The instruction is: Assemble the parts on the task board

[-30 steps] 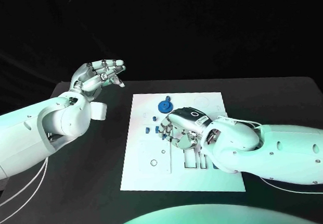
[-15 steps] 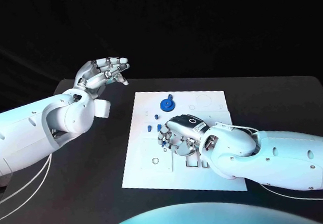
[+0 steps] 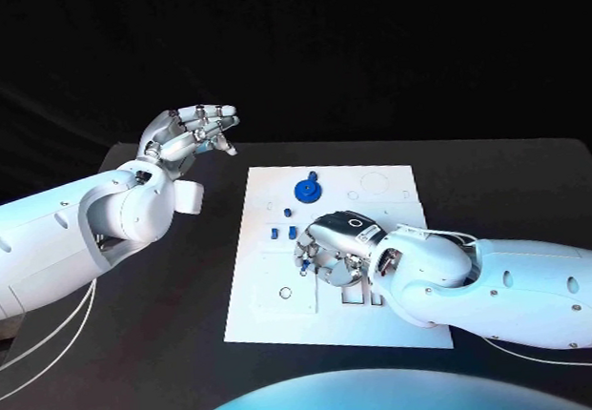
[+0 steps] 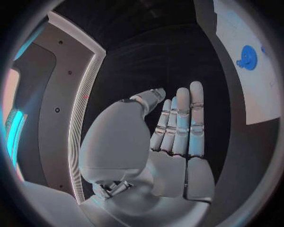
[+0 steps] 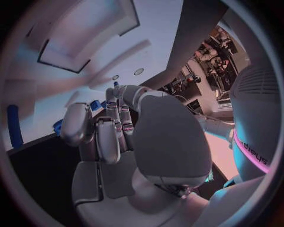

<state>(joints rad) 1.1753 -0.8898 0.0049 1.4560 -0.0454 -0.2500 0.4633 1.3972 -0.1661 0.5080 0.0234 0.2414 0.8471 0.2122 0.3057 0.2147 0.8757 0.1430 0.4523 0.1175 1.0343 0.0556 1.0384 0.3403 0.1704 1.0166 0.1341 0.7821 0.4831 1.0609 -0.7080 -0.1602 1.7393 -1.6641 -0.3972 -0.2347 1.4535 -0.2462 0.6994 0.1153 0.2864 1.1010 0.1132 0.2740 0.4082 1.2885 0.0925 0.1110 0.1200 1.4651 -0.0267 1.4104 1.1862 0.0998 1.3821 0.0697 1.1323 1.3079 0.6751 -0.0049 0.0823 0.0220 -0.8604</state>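
The white task board (image 3: 266, 308) lies in the middle of the black table. A round blue part (image 3: 305, 193) stands near its far edge, and small blue parts (image 3: 271, 234) lie left of my right hand (image 3: 330, 252). That hand hovers palm down over the board's middle with its fingers curled. In the right wrist view a small blue part (image 5: 94, 105) sits by the fingertips (image 5: 115, 94); I cannot tell whether it is pinched. My left hand (image 3: 193, 127) hangs raised beyond the board's far left corner, fingers extended and holding nothing. The left wrist view also shows the round blue part (image 4: 248, 57).
The board has rectangular cutouts (image 3: 359, 296) near my right forearm (image 3: 523, 283), which covers its right side. A blue bar (image 5: 13, 125) stands at the board's edge in the right wrist view. Bare black table (image 3: 179, 300) lies left of the board.
My right hand has moved a little over the board toward its near edge. The left hand has stayed raised, almost unmoved.
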